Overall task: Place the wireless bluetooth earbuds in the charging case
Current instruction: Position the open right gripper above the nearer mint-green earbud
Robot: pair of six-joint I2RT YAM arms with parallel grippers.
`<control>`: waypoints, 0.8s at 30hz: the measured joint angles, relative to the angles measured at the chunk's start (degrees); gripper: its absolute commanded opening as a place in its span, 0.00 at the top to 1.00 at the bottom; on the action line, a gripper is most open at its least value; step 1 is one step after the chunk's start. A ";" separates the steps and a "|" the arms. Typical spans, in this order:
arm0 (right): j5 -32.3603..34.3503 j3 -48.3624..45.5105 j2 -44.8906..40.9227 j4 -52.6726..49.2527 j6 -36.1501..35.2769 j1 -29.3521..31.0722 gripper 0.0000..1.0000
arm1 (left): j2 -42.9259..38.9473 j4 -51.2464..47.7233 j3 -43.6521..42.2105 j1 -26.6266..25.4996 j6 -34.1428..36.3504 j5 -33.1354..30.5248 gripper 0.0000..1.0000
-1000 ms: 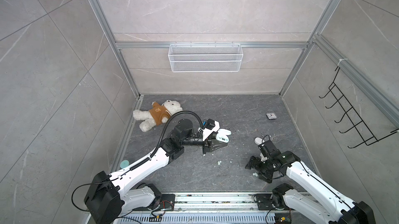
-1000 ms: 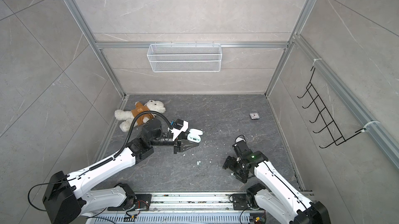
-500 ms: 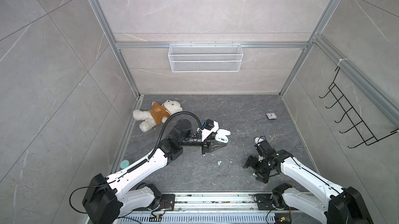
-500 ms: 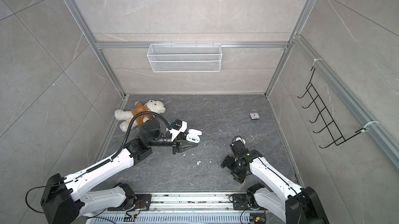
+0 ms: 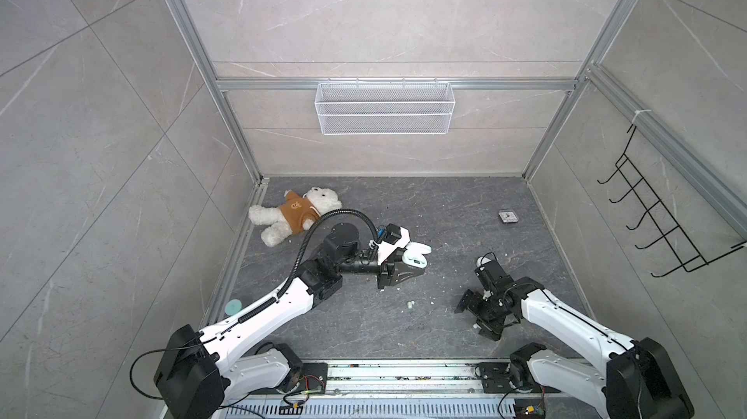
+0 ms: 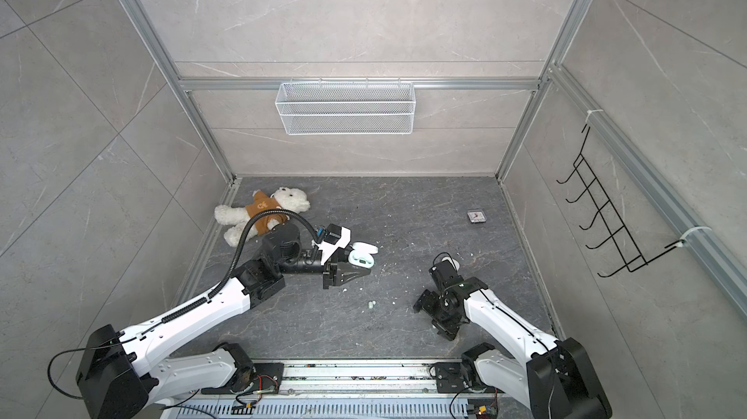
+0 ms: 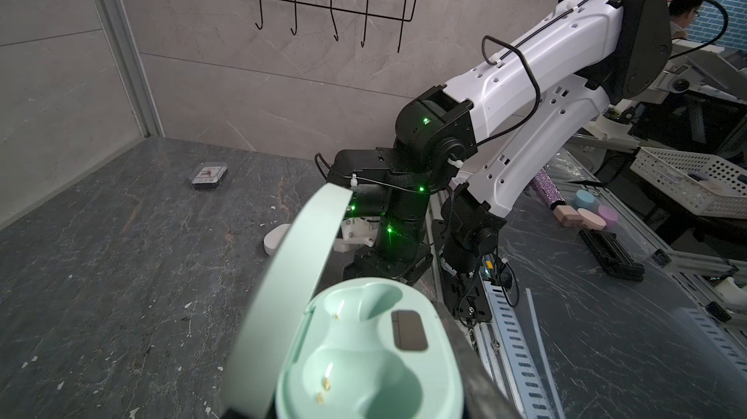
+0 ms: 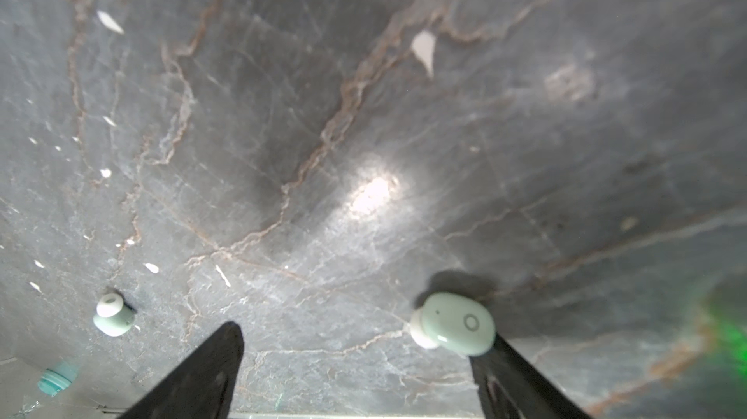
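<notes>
**Charging case (image 7: pixel 364 356), mint green.** I am holding it in the left gripper (image 5: pixel 418 271), whose jaws are clamping its body, and it appears to be clear of the bench (image 5: pixel 364 336). Its lid (image 7: pixel 291 295) is standing open and both wells are showing empty.

**Mint earbud (image 8: pixel 454 323).** It is lying on the bench at the tip of one finger of the right gripper (image 8: pixel 359 336); I cannot tell whether it is touching or just beside. That gripper is hanging low over the bench with its jaws spread wide, gripping nothing.

**Second mint earbud (image 8: pixel 113 316).** It is lying loose outside the other finger, between the two arms in a top view (image 5: pixel 410 304).

**Step in hand.** I am lining up the first pick; no bud is in the case yet. As I am judging it, the next move calls for shifting sideways until the bud sits between the fingers. Then comes a gentle close, since so small and rounded a piece could squirt out, and the carry to the case.

**Surroundings.**
- White crumbs (image 8: pixel 422 49) are lying scattered and could be mistaken for buds.
- A white round object (image 7: pixel 275 239) is sitting beside the right arm.
- The teddy bear (image 5: pixel 297 215) and the clear box (image 5: pixel 508 217) are lying well apart and obstructing nothing.
</notes>
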 measured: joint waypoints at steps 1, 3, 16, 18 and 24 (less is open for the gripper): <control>0.26 0.22 0.37 0.00 -0.22 -0.20 0.10 | -0.09 -0.13 0.00 0.00 0.00 0.00 0.76; 0.70 0.83 1.38 -0.02 -0.96 -0.52 0.10 | -0.20 -0.22 0.00 0.00 0.02 -0.02 0.76; 2.01 3.02 5.14 -0.02 -4.87 -1.49 0.10 | -0.85 -0.50 0.00 -0.02 0.02 -0.39 0.76; 2.01 3.28 5.46 0.00 -5.33 -1.49 0.11 | -0.87 -0.50 0.00 -0.02 0.00 -0.39 0.76; 3.37 4.15 6.29 0.00 -7.39 -1.49 0.17 | -0.87 -0.50 0.00 -0.02 0.02 -0.39 0.76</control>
